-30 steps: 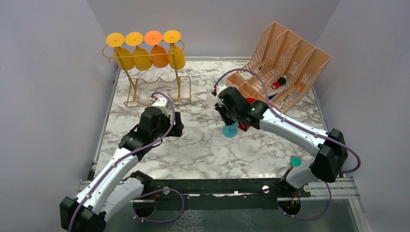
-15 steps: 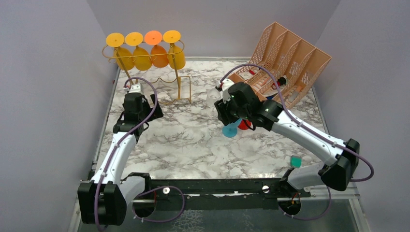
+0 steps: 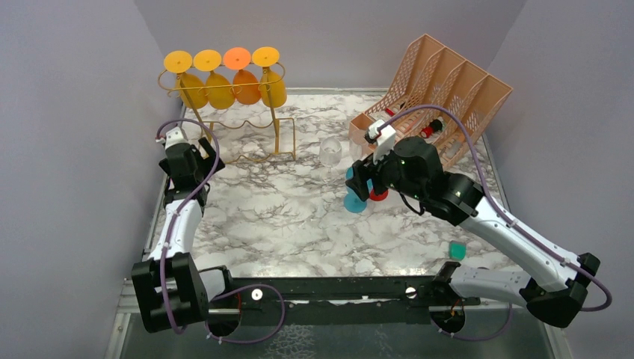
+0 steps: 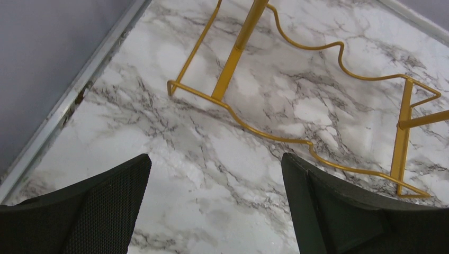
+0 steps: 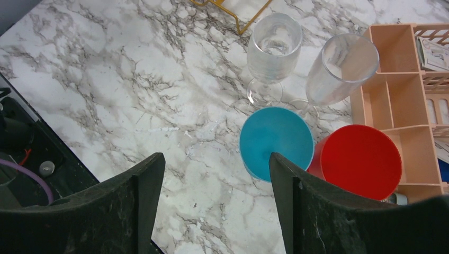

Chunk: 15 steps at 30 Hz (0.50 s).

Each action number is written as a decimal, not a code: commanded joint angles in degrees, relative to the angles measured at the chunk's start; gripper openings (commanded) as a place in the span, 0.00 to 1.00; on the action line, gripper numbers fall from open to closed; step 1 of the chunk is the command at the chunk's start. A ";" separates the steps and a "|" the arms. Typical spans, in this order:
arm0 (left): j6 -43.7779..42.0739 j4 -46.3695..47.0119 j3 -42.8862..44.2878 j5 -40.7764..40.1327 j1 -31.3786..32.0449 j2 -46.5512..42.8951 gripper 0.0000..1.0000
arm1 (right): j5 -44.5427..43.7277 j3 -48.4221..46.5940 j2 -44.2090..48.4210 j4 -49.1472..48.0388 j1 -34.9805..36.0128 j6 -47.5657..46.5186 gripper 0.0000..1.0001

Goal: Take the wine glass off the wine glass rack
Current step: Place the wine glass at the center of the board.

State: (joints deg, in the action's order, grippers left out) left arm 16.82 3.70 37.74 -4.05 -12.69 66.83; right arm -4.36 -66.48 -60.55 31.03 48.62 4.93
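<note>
Wine glass rack (image 3: 276, 133): upright at upper left of the overhead view, on the desk (image 3: 299, 232) by its far left corner. Thin gold wire, two posts, wavy rail low between them, looped feet flat on the marble. Four glasses hang upside down in a close row from the top rails, disc feet up, bowls down: leftmost yellow glass (image 3: 192, 90), second yellow glass (image 3: 219, 92), orange glass (image 3: 247, 87), rightmost yellow glass (image 3: 274, 88). Left wrist view shows only the rack's base wires (image 4: 231, 69), across the upper half of the frame.
</note>
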 commanded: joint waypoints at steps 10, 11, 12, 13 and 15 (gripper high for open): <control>-9.09 23.41 4.15 20.08 -9.82 17.55 0.99 | -0.17 5.38 9.50 -3.41 -0.28 1.85 0.80; -9.83 23.49 5.26 21.71 -10.19 19.39 0.99 | -0.55 5.39 9.91 -3.24 -0.28 1.82 0.80; -10.25 23.64 6.00 23.46 -10.55 20.94 0.99 | -0.65 5.39 10.11 -2.98 -0.28 1.72 0.81; -10.46 24.02 6.70 24.88 -10.70 22.47 0.99 | -0.69 5.48 10.40 -2.84 -0.28 1.52 0.81; -10.87 26.02 7.75 27.11 -10.93 25.62 0.99 | -0.91 5.63 10.72 -2.71 -0.28 1.28 0.81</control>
State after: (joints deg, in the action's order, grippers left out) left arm 8.71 23.81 42.04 14.02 -22.76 87.81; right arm -4.43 -61.63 -51.03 29.61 48.62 6.04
